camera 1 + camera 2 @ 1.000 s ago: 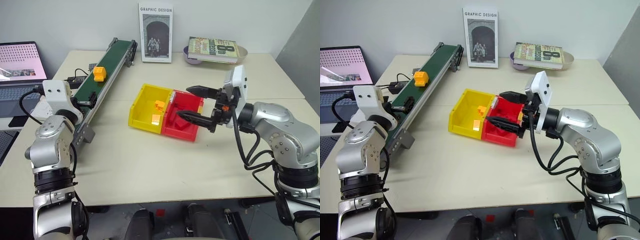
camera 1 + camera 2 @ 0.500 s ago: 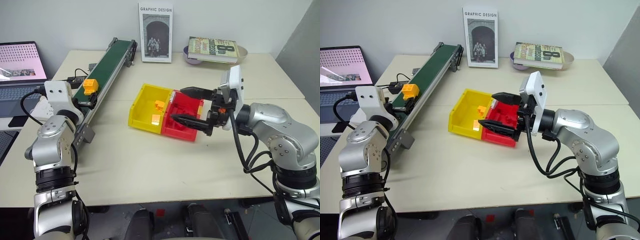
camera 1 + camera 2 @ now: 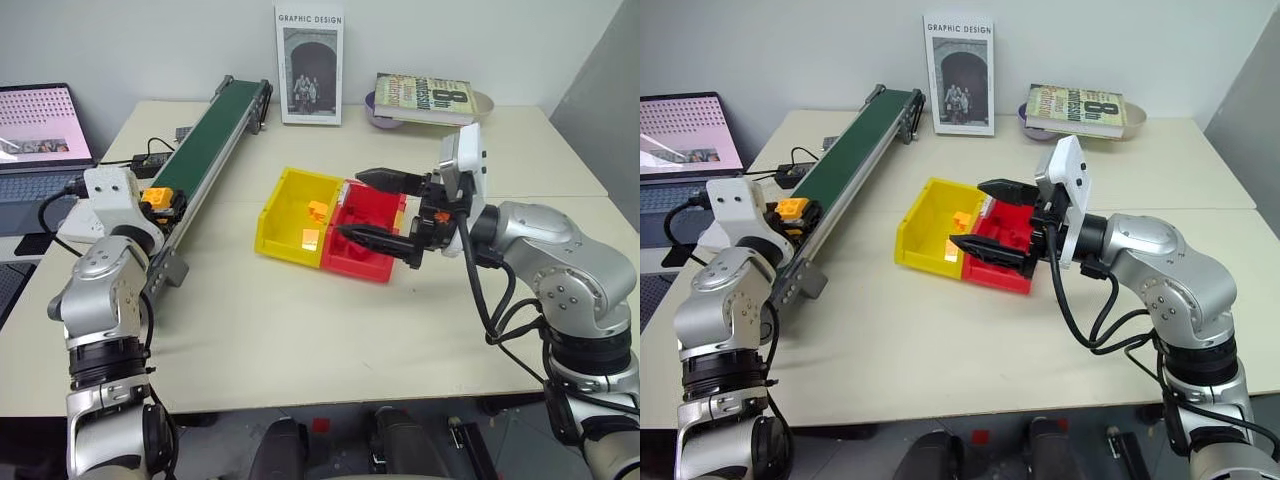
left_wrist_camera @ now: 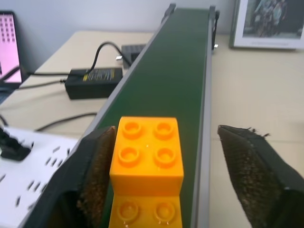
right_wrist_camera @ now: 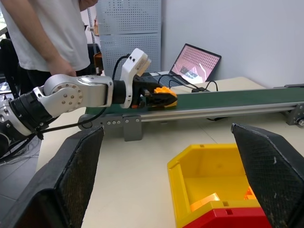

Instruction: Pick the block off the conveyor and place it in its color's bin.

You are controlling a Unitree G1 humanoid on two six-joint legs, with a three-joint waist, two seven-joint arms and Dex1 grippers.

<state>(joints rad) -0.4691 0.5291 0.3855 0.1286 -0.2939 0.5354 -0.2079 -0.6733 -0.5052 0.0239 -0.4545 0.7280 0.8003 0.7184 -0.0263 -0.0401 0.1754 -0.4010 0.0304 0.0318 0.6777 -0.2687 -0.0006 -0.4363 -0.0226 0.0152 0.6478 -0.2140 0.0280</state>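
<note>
Head views: block [image 3: 155, 200] on conveyor [image 3: 205, 135] near its black roller end, between the left end effector's [image 3: 792, 210] fingers. Yellow bin [image 3: 292, 212] mid-table [image 3: 300, 330], touching red tray [image 3: 372, 238].

Left wrist: one finger [image 4: 97, 166] touches the block, the other stands apart — half-closed, no grip.

Right wrist: right end effector [image 5: 173, 183] spread wide, empty, above the bins.

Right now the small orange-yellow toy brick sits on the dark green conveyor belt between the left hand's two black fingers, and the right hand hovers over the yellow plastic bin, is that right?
Not quite. The right hand hovers over the red plastic bin, not the yellow plastic bin beside it; the left eye view shows this. The small orange-yellow toy brick does sit on the dark green conveyor belt between the left hand's fingers.
</note>
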